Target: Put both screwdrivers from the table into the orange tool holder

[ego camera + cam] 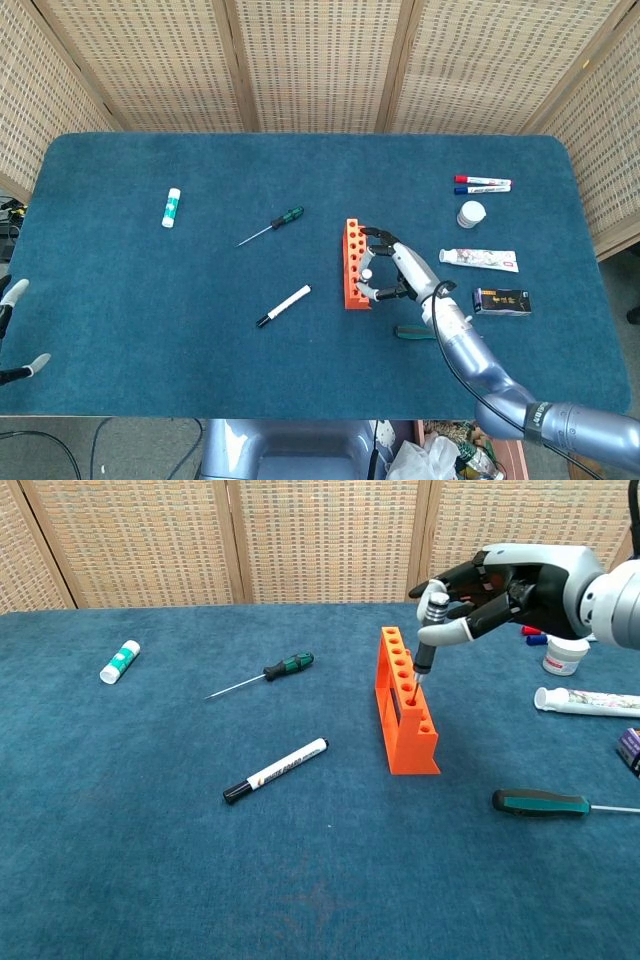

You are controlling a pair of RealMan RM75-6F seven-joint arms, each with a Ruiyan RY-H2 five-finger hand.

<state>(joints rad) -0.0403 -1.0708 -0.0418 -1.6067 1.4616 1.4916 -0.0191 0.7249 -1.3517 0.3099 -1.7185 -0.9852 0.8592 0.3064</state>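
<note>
The orange tool holder (352, 266) (405, 718) stands upright mid-table. My right hand (396, 271) (512, 584) pinches a small grey-handled screwdriver (429, 632) upright over the holder, with its shaft down in the nearest hole of the top row. A thin green-and-black screwdriver (274, 227) (267, 672) lies left of the holder. A thicker green-handled screwdriver (541, 802) (408, 332) lies near the front edge on the right, partly hidden by my right arm in the head view. Only fingertips of my left hand (12, 330) show at the far left edge, spread apart and holding nothing.
A black-capped white marker (277, 770) lies front-left of the holder. A glue stick (172, 207) is far left. On the right are red and blue markers (483, 184), a white jar (565, 653), a tube (586, 701) and a dark box (502, 301).
</note>
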